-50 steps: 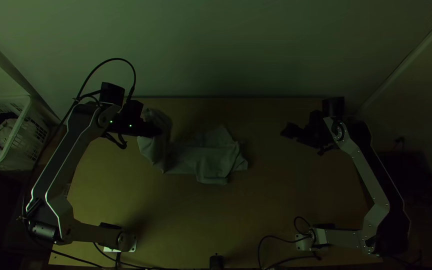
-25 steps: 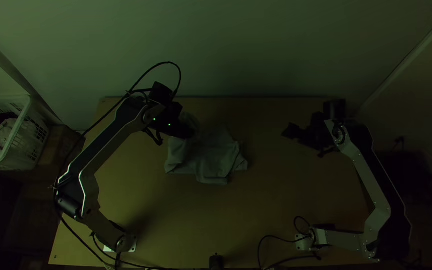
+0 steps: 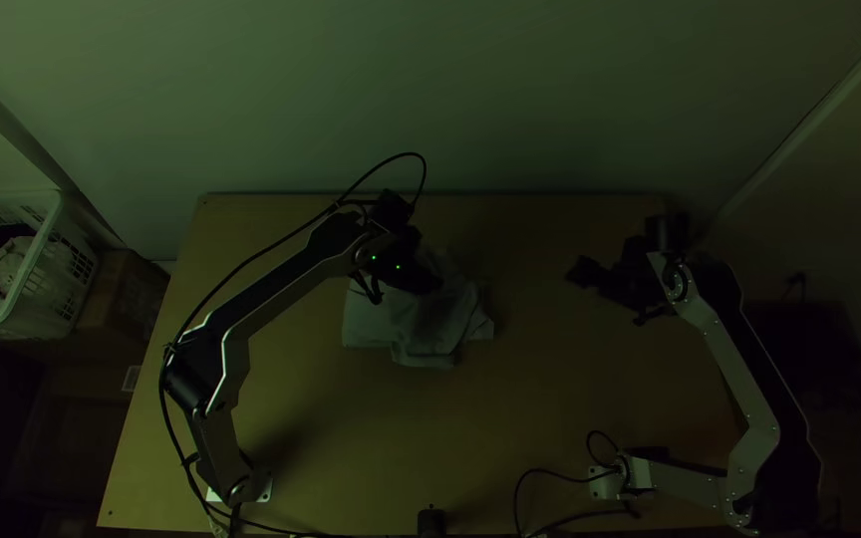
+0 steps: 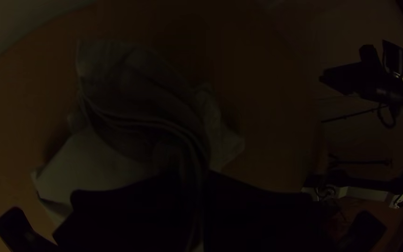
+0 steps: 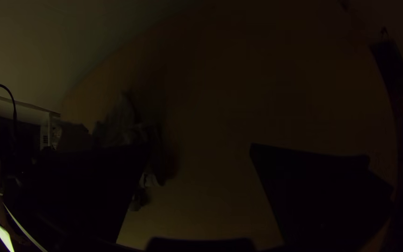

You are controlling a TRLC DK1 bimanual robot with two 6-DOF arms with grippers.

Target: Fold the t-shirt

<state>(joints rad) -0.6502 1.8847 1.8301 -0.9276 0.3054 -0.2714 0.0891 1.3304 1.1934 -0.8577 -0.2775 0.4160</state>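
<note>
- The t-shirt (image 3: 416, 324) lies rumpled around the middle of the table (image 3: 301, 428), towards the far edge, its layers loosely doubled and its outline uneven
- My left pincer (image 4: 199, 175) is drawn narrow on a bunched strip of the cloth, and several creased layers run together into it
- My right pincer (image 3: 578, 271) is wide and holds nothing, well apart from the cloth
- By its limp folds I judge the fabric light and soft, with no stiffness to hold a shape: it should drape from wherever I pinch it, and I see little to break
- It could slide about on the smooth wood, or drag its lower layers along, if I pull low and sideways
- Whether I have a hem, a sleeve or the collar, I cannot tell
- For a clean fold I would want two far-apart corners, one in each pincer, lifted and stretched before laying down; a bunched middle hold would likely add creases
- I make out no label, brand or writing on the cloth, and it is too dim to rule out a tag inside the folds
</note>
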